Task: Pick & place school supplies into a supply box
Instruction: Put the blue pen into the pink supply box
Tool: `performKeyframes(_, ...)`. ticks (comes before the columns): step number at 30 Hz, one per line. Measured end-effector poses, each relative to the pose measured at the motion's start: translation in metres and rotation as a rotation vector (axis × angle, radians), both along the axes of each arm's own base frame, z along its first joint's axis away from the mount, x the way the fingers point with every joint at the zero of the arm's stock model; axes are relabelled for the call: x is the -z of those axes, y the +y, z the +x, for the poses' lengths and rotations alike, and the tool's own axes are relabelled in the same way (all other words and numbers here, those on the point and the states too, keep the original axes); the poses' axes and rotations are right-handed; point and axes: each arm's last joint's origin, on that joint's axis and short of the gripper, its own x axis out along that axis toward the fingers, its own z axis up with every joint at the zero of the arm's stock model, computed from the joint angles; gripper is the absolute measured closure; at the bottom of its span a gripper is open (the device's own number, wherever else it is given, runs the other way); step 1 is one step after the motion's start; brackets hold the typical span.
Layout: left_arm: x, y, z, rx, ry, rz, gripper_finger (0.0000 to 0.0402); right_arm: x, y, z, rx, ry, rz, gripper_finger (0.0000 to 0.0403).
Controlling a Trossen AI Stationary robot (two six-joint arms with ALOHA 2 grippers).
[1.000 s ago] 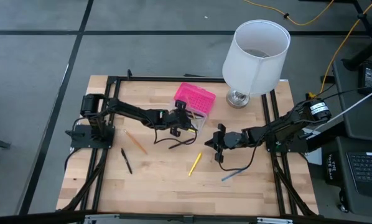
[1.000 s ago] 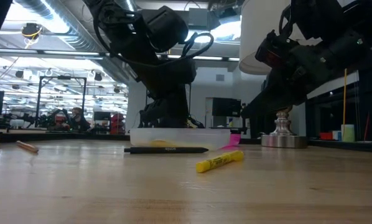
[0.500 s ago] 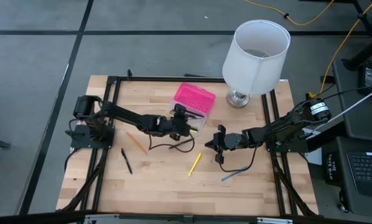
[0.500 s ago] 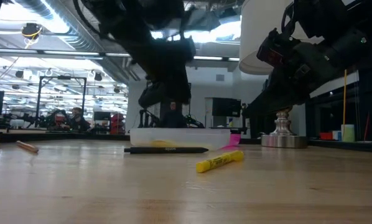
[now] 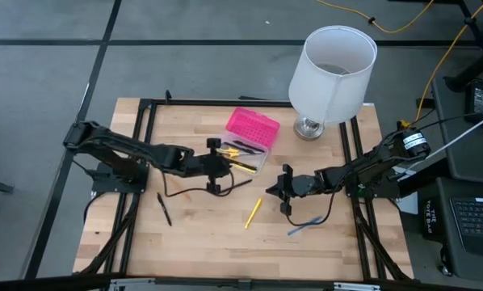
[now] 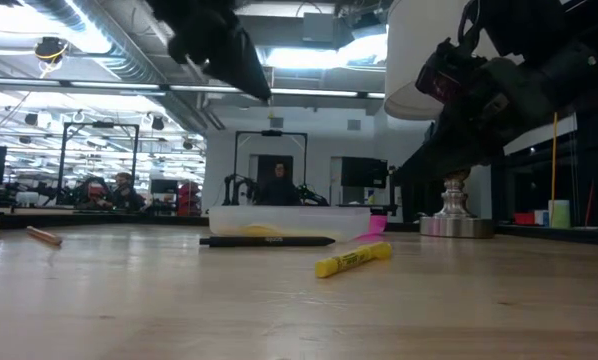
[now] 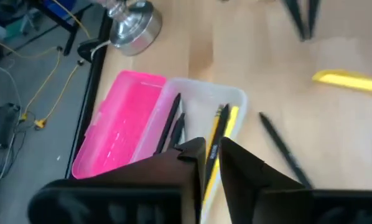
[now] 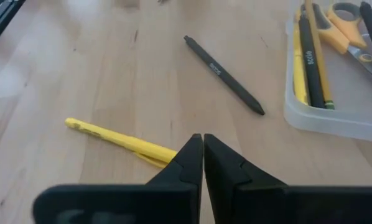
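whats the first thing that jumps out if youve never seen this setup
The big white lamp at the table's far right, then the supply box beside it, bright pink half open next to a clear half holding pens and scissors. A yellow pen lies loose mid-table, just ahead of the right hand.

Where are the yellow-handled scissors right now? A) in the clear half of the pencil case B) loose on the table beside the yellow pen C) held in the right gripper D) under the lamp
A: the right wrist view shows the yellow-handled scissors lying inside the clear half of the pencil case with pens and pencils, while the yellow pen lies apart on the table.
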Motion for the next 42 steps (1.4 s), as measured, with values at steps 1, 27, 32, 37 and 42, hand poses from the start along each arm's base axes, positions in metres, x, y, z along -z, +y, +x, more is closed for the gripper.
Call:
performKeyframes(1, -0.002, -0.004, -0.003, 0.006, -0.003, 0.0, 0.0373, 0.0, 0.0, 0.0, 0.001, 0.0, 0.002, 0.0387)
performKeyframes(27, 0.046, -0.034, -0.061, 0.115, -0.271, -0.136, 0.0398, -0.074, 0.051, 0.03, -0.291, 0.279, 0.0, 0.0399)
performKeyframes(32, 0.046, -0.034, -0.061, 0.108, -0.274, -0.146, 0.0398, -0.1, 0.07, 0.024, -0.317, 0.37, 0.006, 0.0394)
performKeyframes(37, 0.046, -0.034, -0.061, 0.079, -0.288, -0.191, 0.0398, -0.11, 0.088, 0.013, -0.348, 0.422, 0.023, 0.0391)
performKeyframes(42, 0.046, -0.034, -0.061, 0.078, -0.288, -0.191, 0.0398, -0.112, 0.099, 0.005, -0.333, 0.454, 0.068, 0.0396)
